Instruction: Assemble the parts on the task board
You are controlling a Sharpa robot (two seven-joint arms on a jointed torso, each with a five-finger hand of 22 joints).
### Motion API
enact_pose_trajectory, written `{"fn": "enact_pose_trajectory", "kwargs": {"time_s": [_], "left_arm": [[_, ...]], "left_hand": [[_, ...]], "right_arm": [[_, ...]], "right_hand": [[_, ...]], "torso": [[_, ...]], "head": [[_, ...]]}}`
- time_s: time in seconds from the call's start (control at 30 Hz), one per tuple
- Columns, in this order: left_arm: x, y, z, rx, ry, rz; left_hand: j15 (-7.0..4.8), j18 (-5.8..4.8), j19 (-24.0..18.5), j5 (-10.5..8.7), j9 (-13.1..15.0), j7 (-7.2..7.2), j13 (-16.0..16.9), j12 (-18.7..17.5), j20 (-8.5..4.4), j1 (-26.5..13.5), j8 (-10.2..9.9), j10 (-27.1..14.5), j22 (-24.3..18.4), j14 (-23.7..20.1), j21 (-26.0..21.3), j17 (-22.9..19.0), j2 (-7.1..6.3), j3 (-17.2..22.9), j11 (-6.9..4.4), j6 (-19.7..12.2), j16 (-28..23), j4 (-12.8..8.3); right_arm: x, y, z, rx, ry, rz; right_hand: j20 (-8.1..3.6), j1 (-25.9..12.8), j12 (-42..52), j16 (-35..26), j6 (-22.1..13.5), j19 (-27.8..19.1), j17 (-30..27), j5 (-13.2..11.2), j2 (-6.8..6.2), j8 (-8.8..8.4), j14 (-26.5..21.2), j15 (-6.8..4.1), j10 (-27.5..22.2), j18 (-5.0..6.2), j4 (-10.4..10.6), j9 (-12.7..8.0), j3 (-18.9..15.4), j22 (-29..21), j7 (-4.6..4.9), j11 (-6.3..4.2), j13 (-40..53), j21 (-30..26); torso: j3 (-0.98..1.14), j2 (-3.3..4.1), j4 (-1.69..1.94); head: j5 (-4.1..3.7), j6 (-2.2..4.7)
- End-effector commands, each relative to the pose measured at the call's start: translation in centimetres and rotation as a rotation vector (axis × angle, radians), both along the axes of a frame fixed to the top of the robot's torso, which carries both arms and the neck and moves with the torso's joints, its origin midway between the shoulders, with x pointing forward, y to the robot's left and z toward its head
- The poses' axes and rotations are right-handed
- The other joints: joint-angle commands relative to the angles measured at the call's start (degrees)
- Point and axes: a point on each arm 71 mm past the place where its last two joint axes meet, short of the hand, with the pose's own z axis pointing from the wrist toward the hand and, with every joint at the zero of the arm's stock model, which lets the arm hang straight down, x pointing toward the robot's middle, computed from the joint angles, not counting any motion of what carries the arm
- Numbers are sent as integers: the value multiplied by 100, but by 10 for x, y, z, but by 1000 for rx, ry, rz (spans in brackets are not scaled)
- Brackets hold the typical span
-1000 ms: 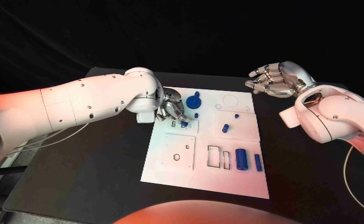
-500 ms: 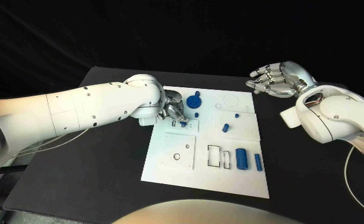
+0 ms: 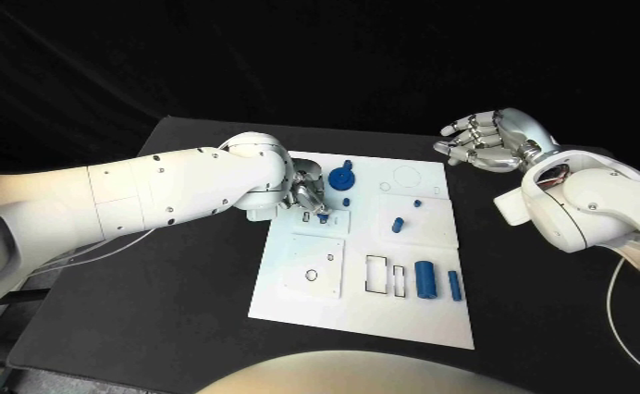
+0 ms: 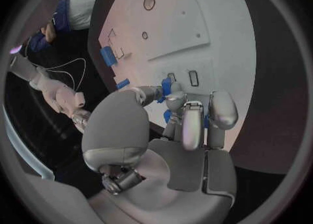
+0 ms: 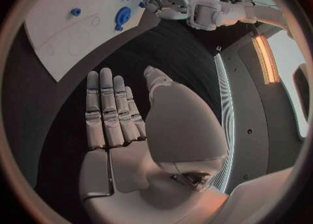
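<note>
One white board (image 3: 350, 311) lies on one black table (image 3: 160, 320). Seven blue parts show on the board: one round knobbed piece (image 3: 341, 176) near its far edge, one small peg (image 3: 346, 202) just below that, one small piece (image 3: 325, 218) at the fingertips by the board's left side, one small stub (image 3: 416, 203) and one short peg (image 3: 398, 224) toward its middle, and one thick cylinder (image 3: 424, 278) beside one thin bar (image 3: 453, 286) near its right edge. Two white arms reach in, each with one silver hand: left hand (image 3: 302, 192), right hand (image 3: 486, 142).
</note>
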Motion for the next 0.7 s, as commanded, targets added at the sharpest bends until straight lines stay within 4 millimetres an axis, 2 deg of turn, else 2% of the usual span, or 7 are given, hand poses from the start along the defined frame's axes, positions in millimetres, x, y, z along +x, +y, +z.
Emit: {"fn": "enact_pose_trajectory", "kwargs": {"time_s": [0.03, 0.17, 0.3, 0.7], "left_arm": [[-1, -2, -1, 18, -1, -23], [-1, -1, -1, 31, -1, -30], [-1, -1, -1, 43, -8, -35], [-1, 0, -2, 60, -1, -43]], "left_hand": [[-44, -66, 55, 45, 2, -21, 2, 13, 4, -72, -20, 53, 8, 266, 37, 153, 6, 1238, -8, 74, 38, -1191], [-48, -66, 56, 90, 4, -27, 17, 18, -1, -97, -25, 75, 9, 266, 39, 154, -5, 1254, -14, 95, 38, -1210], [-52, -67, 60, 126, 7, -31, -18, -3, -5, -116, -26, 70, 15, 266, 43, 152, -11, 1265, -17, 110, 37, -1222], [-55, -67, 57, 155, 10, -35, -22, -7, -7, -131, -26, 77, 13, 266, 42, 151, -15, 1275, -21, 121, 37, -1231]], "right_arm": [[0, 1, -1, -3, 5, 13], [0, 1, -1, -4, 7, 14], [0, 1, -1, -8, 6, 19], [0, 1, -1, -16, 3, 27]], "right_hand": [[11, -30, -6, -27, -27, 29, -7, 20, 20, 35, 35, -3, 20, 27, -8, -5, -36, -4, 126, 5, -4, -28], [11, -41, -3, -34, -27, 33, -9, 35, 21, 40, 40, -3, 23, 27, -8, -8, -40, -12, 125, 5, -15, -31], [11, -65, 10, -84, -26, 53, -23, 173, 25, 68, 62, -5, 29, 27, -13, -33, -46, -61, 121, 3, -84, -54], [11, -70, 14, -98, -24, 59, -27, 216, 25, 77, 69, -5, 31, 27, -14, -41, -45, -76, 121, 1, -106, -62]], "torso": [[-4, 6, -1], [0, 6, -4], [0, 4, -1], [0, 4, -4]], "head": [[4, -13], [41, -16], [41, -22], [45, -40]]}}
